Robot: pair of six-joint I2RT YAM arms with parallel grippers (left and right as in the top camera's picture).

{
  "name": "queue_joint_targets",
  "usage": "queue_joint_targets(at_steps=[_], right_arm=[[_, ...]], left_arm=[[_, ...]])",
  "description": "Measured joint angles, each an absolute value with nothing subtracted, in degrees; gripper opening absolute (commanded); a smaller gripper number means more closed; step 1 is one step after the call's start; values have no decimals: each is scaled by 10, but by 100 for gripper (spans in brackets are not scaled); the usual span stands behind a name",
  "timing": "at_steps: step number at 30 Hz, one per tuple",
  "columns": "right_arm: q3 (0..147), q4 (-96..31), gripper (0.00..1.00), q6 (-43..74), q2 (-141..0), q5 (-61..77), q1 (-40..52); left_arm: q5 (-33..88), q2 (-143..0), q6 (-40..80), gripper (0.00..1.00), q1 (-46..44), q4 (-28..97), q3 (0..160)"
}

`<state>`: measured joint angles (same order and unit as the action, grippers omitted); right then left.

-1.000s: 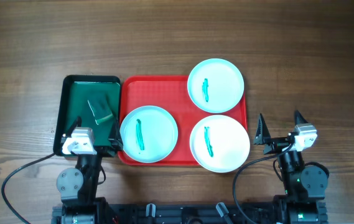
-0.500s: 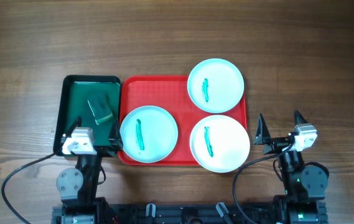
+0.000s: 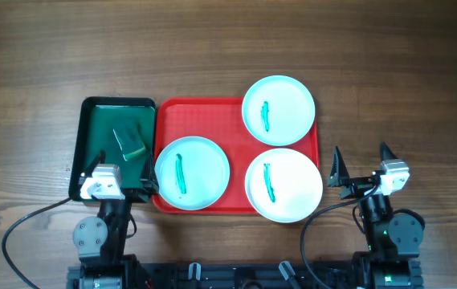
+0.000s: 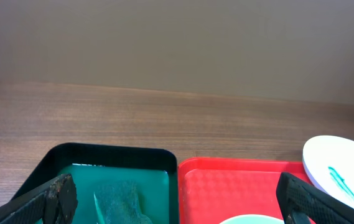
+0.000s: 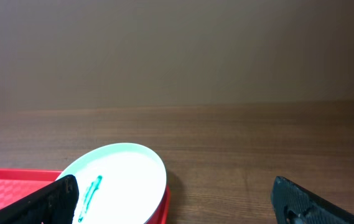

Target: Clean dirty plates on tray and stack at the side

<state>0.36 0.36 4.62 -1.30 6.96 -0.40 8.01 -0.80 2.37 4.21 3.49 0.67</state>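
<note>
White plates (image 3: 279, 110) between left tool (image 3: 124, 167) and right tool (image 3: 361, 152)

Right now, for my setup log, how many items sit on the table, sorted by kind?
White plates: 3
Red tray: 1
Dark green tray: 1
Green sponge: 1
Total: 6

A large tray (image 3: 204, 120) lies on the table (image 3: 212, 48) ahead of me, with a small tray (image 3: 91, 120) just beside it on the left. A sponge (image 3: 130, 142) lies in the small tray. Three plates sit on the large tray: the near-left plate (image 3: 192, 172), the near-right plate (image 3: 283, 184), and behind it the far-right plate (image 3: 279, 110). My left gripper (image 3: 124, 166) is at the small tray's near edge. My right gripper (image 3: 361, 156) is right of the large tray, apart from it.
</note>
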Motion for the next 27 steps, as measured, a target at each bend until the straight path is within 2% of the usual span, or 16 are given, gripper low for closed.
queue_joint_targets(at_steps=[21, 27], right_arm=[[4, 10, 100, 47, -13, 111, -4], [4, 13, 100, 47, -13, 129, -4]], left_arm=[[80, -8, 31, 100, 42, 22, 8], [80, -8, 54, 100, 42, 84, 53]])
